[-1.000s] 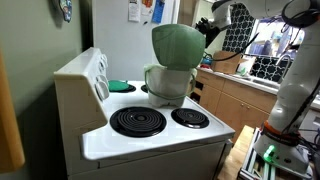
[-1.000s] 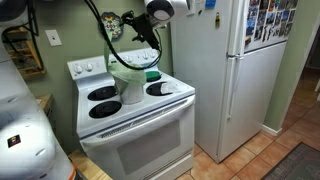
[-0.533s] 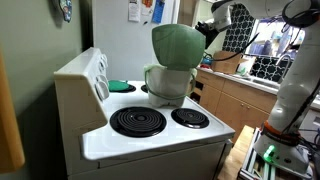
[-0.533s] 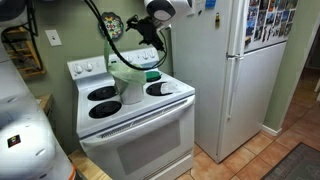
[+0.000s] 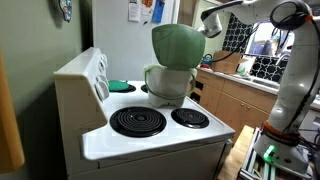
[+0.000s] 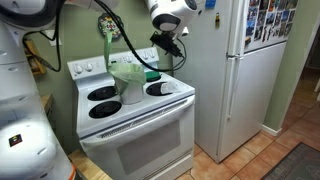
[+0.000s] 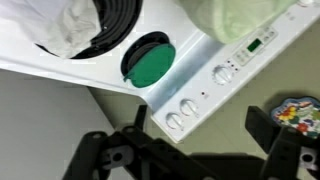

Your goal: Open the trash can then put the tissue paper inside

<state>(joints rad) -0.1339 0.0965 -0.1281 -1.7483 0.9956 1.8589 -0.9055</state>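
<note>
Trash can on the stove surface, domed lid swung upright (green disc just beside). Pincer near the trash can's raised lid, spread wide apart, clamping nothing.

In an exterior view the trash can stands mid-frame on the stovetop, behind two burners at lower centre, with a flat disc lying to its left and cabinets at right.

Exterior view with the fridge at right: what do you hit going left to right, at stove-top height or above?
outlet → trash can → green disc → fridge
</note>
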